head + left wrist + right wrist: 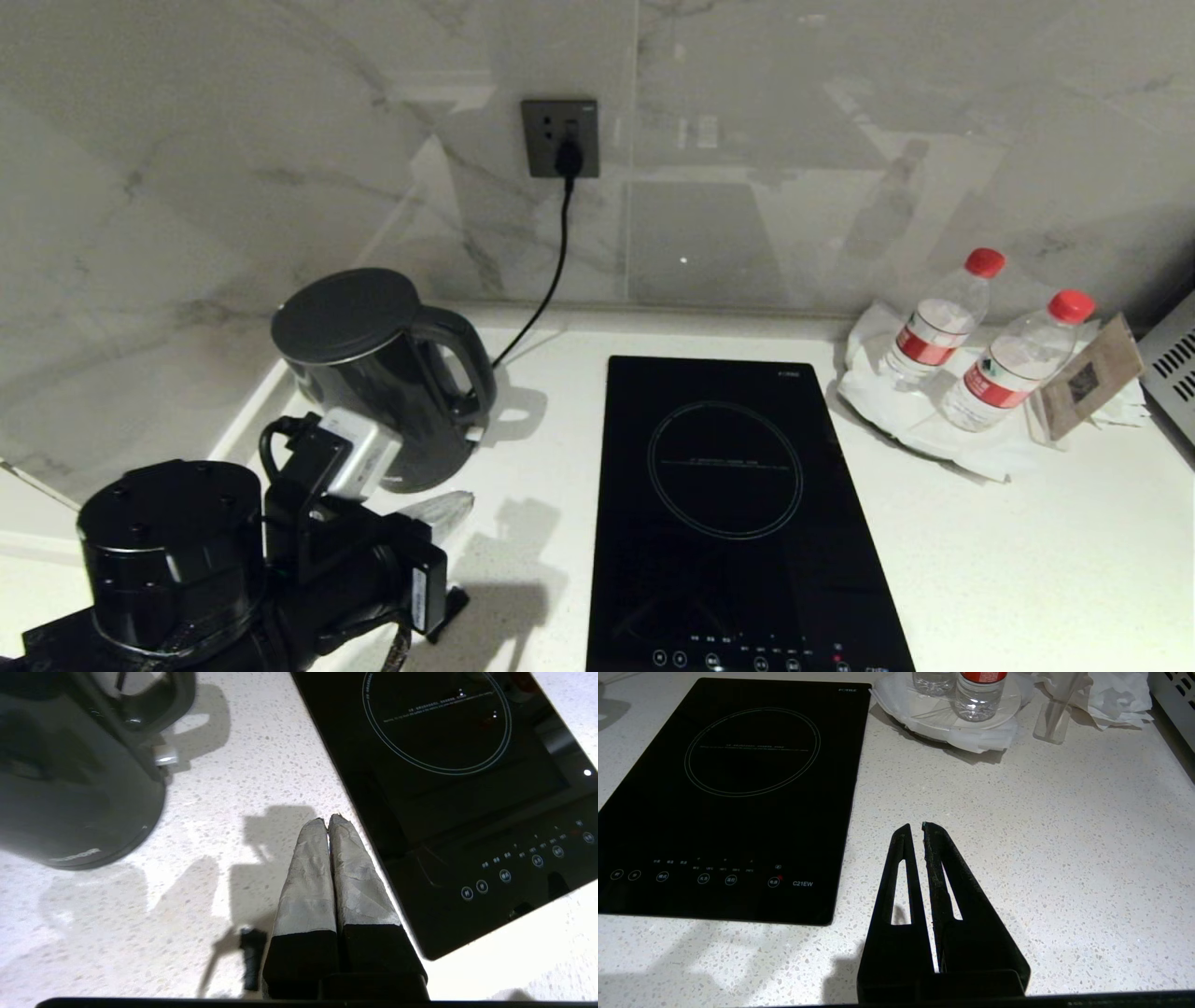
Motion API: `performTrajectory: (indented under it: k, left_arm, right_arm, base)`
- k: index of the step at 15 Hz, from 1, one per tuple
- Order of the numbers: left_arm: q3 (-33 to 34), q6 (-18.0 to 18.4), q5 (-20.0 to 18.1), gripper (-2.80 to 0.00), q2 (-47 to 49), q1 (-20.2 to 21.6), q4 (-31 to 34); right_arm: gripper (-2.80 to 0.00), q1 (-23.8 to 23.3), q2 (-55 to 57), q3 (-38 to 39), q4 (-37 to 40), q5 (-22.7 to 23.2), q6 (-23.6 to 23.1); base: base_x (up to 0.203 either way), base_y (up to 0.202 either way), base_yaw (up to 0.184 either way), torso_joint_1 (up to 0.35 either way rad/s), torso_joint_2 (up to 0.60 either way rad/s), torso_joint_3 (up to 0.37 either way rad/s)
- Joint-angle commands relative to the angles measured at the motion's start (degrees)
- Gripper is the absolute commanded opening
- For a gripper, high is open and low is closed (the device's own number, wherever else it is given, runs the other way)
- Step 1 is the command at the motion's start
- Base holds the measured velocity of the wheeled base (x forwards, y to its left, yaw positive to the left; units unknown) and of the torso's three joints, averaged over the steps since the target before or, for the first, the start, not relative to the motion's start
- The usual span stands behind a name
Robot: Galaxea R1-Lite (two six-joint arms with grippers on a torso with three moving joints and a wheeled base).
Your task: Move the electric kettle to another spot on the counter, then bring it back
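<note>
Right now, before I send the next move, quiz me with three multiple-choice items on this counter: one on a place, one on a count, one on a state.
1. Where does the electric kettle stand on the counter?
A. to the left of the hob
B. to the right of the hob
C. on the hob

2. How many red-capped water bottles are there?
A. one
B. two
C. four

3. What is the left pincer doing?
A. shut, holding nothing
B. clamped on the kettle's handle
C. wide open over the hob

Answers:
1. A: in the head view the kettle sits by the wall, left of the hob.
2. B: one bottle and another bottle share the white plate.
3. A: its fingertips meet over bare counter, apart from the kettle.
</note>
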Motion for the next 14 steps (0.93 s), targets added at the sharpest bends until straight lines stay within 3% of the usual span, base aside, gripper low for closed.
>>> performTrajectory:
  k: [1,5,12,14]
  left_arm:
    - [-1.21,-0.37,2.74,-2.80,8.00,-1.96,-4.09]
    - [-4.98,-0.14,8.29,-2.80,21.15,-4.05,-18.28]
    - [-8.82,-0.29,12.21,-2.80,29.86,-4.30,-20.13]
    - [-11.69,-0.26,15.49,-2.80,33.35,-3.57,-23.07]
  right_arm:
    - [-2.80,0.00,0.00,0.00,-0.03,0.04,-0.04]
    - [-2.80,0.00,0.00,0.00,-0.03,-0.05,0.21]
    - [-2.80,0.00,0.00,0.00,-0.03,0.04,0.03]
    - [-2.80,0.00,0.00,0.00,-0.03,0.04,0.03]
  base:
    - [0.000,0.000,0.000,0.000,0.00,0.000]
    - [0.000,0.000,0.000,0.000,0.00,0.000]
    - [0.000,0.000,0.000,0.000,0.00,0.000]
    - [0.000,0.000,0.000,0.000,0.00,0.000]
